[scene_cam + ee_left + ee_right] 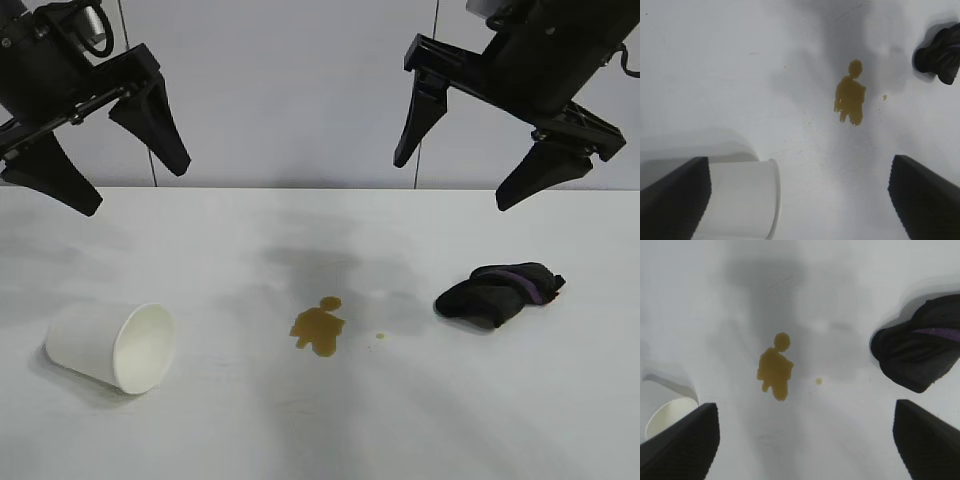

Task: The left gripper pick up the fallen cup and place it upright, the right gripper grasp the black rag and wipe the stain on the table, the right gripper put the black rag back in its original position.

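Observation:
The white paper cup [110, 346] [737, 200] lies on its side at the table's front left, mouth facing right. An amber-brown stain [317, 326] [850, 96] [775, 369] with a tiny droplet beside it marks the middle of the table [320, 430]. The black rag [500, 291] [941, 52] [918, 350], with a purple stripe, lies bunched to the right of the stain. My left gripper [135, 185] [800, 200] hangs open high above the cup, holding nothing. High above the rag, my right gripper [455, 185] [805, 445] is open and empty too.
A pale grey panelled wall [290, 90] stands behind the table's far edge. Both arms cast soft shadows on the tabletop.

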